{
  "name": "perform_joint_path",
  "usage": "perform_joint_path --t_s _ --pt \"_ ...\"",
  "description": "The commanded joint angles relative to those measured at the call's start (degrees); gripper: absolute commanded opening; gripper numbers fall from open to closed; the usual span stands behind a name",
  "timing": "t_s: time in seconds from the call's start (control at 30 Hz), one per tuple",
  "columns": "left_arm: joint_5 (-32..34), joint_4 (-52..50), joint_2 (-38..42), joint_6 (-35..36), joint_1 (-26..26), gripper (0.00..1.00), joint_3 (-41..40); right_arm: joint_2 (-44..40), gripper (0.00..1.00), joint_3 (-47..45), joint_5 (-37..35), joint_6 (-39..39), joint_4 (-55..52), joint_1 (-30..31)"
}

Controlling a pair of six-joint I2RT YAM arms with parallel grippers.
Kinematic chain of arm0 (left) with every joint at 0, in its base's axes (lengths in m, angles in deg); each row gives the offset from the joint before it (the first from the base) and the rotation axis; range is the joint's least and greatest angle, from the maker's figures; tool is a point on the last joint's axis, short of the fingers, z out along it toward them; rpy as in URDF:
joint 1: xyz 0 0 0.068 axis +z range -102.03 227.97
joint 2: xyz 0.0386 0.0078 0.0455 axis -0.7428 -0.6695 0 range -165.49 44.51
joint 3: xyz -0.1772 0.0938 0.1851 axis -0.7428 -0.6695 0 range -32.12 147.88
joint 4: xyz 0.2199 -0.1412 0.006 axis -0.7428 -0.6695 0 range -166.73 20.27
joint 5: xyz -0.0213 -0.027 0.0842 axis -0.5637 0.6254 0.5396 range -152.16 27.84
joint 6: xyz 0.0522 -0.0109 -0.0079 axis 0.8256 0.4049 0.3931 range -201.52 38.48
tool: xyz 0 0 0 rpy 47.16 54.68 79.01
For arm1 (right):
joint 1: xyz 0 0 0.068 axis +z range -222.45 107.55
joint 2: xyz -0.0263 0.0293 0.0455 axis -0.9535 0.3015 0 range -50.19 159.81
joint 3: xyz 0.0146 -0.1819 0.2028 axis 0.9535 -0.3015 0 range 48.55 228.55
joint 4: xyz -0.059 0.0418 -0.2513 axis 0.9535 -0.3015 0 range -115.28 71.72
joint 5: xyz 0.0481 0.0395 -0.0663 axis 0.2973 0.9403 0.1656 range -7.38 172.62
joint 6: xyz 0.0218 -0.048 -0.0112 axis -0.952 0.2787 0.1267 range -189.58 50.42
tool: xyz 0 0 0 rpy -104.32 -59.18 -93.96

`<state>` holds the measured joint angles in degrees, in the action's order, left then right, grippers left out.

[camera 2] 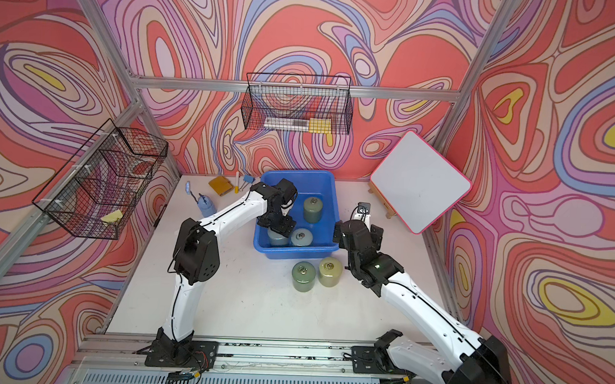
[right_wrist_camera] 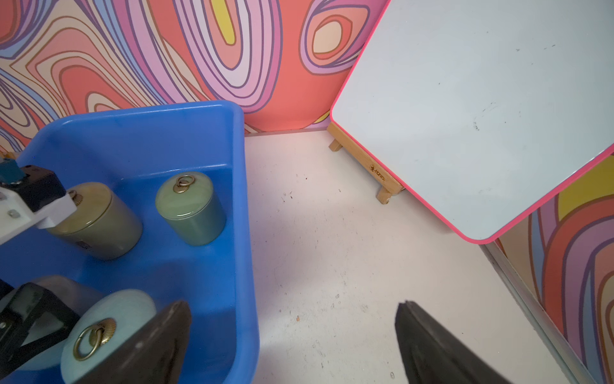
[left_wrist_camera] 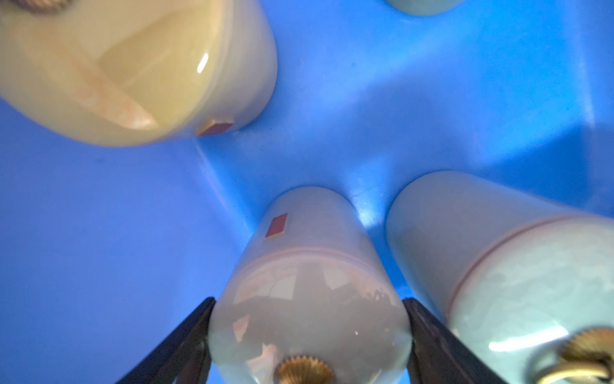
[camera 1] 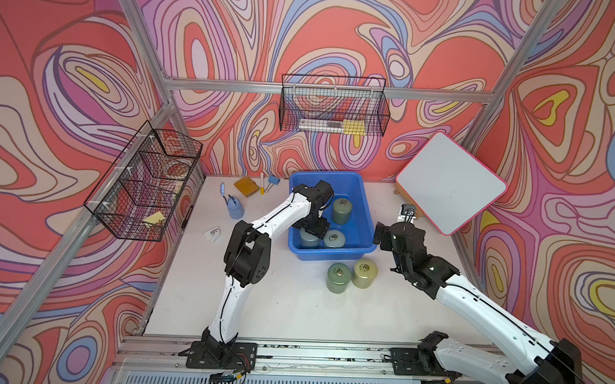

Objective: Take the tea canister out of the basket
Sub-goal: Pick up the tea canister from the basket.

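The blue basket (camera 1: 328,254) (camera 2: 296,251) (right_wrist_camera: 246,232) stands at the back middle of the table with several tea canisters upright inside. My left gripper (camera 1: 313,228) (camera 2: 279,227) (left_wrist_camera: 309,301) reaches down into its near left corner. It is shut on a pale blue-grey tea canister (camera 1: 308,240) (left_wrist_camera: 299,239), one finger on each side of the lid. A second pale canister (camera 1: 333,238) (left_wrist_camera: 498,266) stands right beside it. A green one (camera 1: 341,210) (right_wrist_camera: 191,212) and a yellowish one (right_wrist_camera: 96,219) stand farther back. My right gripper (camera 1: 399,238) (right_wrist_camera: 292,307) hangs open by the basket's right wall, holding nothing.
Two canisters, green (camera 1: 338,277) and yellowish (camera 1: 365,273), stand on the table just in front of the basket. A tilted whiteboard easel (camera 1: 451,183) fills the back right corner. A blue bottle (camera 1: 234,207) and small items lie at the back left. Wire baskets (camera 1: 333,105) hang on the walls.
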<state>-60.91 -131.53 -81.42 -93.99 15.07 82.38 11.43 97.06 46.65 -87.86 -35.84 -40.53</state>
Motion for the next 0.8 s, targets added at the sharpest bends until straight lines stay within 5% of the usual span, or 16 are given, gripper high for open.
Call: perform_joint_path --t_s 0.0,0.77 --pt "0.5 -2.0 2.8 -0.3 0.6 0.47 2.7 -0.2 0.98 0.0 0.3 -0.2 0.1 -0.3" --pt "0.3 -4.4 10.0 -1.2 0.6 0.44 8.5 -0.3 0.98 0.0 0.7 -0.2 0.2 -0.4"
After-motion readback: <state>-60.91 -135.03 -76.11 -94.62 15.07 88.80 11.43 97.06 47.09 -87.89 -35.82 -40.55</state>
